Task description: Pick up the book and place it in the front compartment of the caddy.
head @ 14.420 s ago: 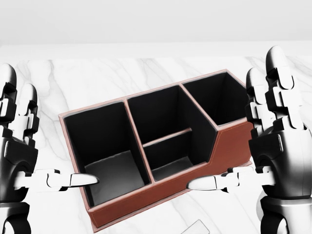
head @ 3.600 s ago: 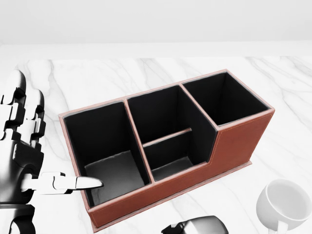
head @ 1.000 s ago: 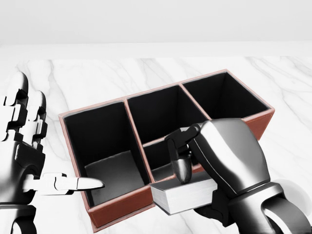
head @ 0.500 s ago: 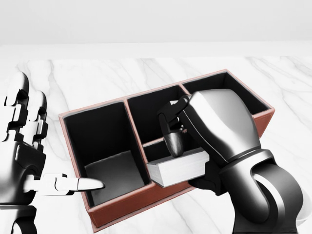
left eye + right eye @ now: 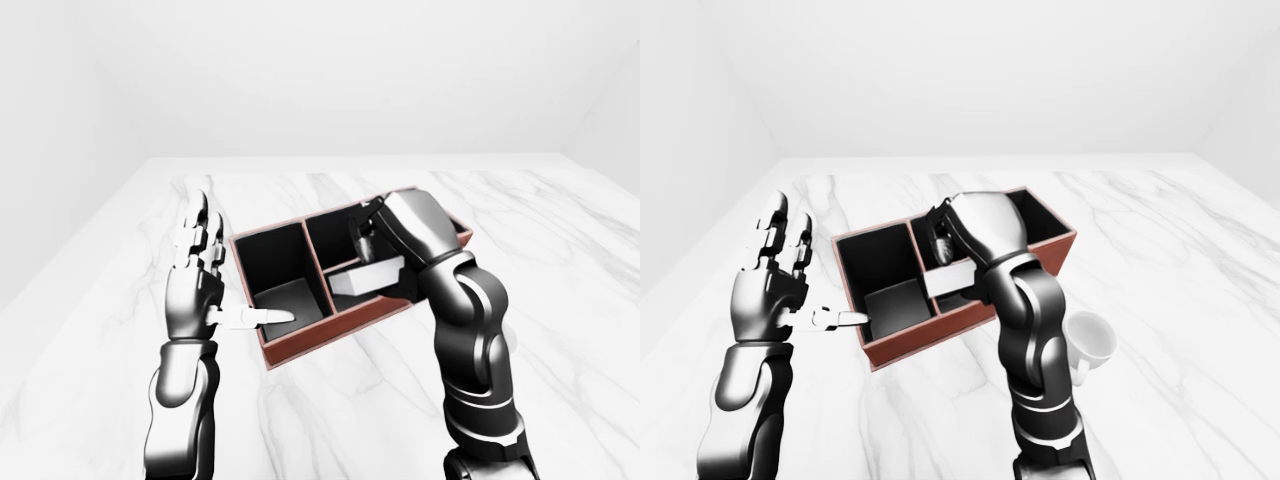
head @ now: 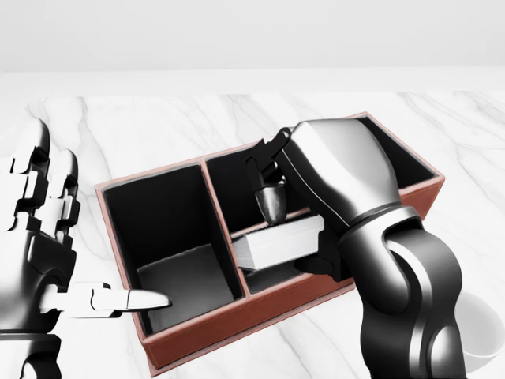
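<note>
The book [image 6: 280,241], grey with pale page edges, lies flat in the air over the caddy's middle section, across the low divider. My right hand [image 6: 276,217] is shut on it, with fingers over its top and the thumb hidden beneath. The caddy [image 6: 229,325] is brown leather with a black lining and several compartments. The shallow one at the bottom middle of the head view lies partly under the book. My left hand [image 6: 59,253] stands open at the caddy's left wall, fingers upright and thumb pointing into the left compartment.
A white mug [image 5: 1090,340] stands on the marble table [image 6: 158,118], to the right of the caddy and behind my right forearm in the head view. The table runs to a white wall at the top.
My right hand has carried the book up and left in the head view, from below the caddy's lower wall to over its middle compartments. The left hand has stayed still.
</note>
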